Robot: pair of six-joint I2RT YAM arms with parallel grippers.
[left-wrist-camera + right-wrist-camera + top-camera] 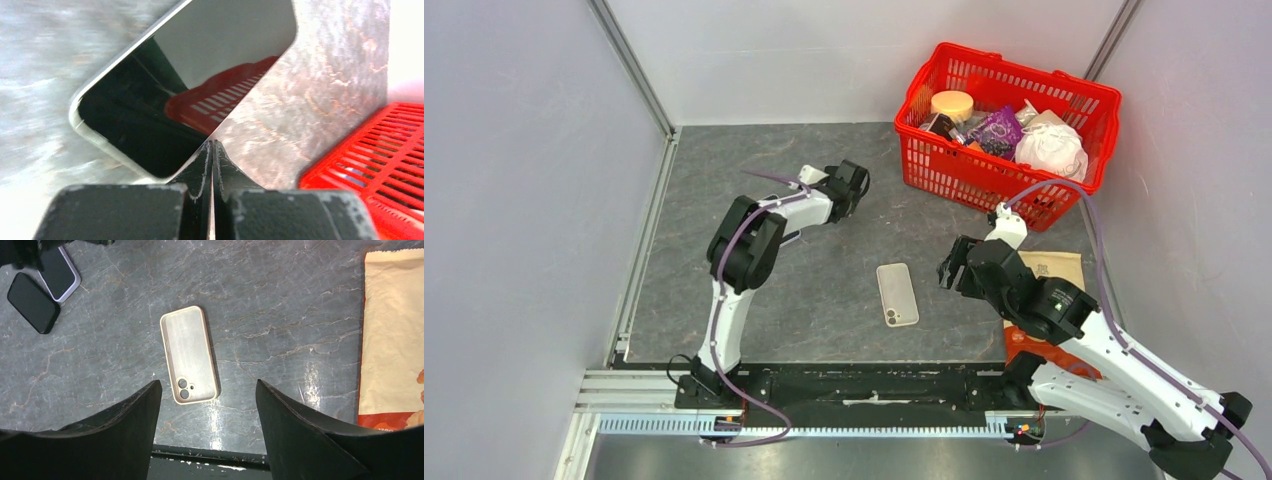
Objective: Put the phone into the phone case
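Nearest you, your right gripper (951, 265) hangs over the table (824, 300) with its jaws spread wide and nothing between them. Just to its left the phone case (897, 294) lies flat, with its camera holes toward the near edge. A snack bag (1054, 270) lies to the right, partly under that arm. Farther back, your left gripper (852, 188) has its jaws pressed together on nothing. Its tips sit at the edge of the phone (200, 60), which lies screen-up on the table; you cannot tell whether they touch it. A flat black slab (32, 302) lies just beside another phone. Farthest off, the red basket (944, 170) holds groceries.
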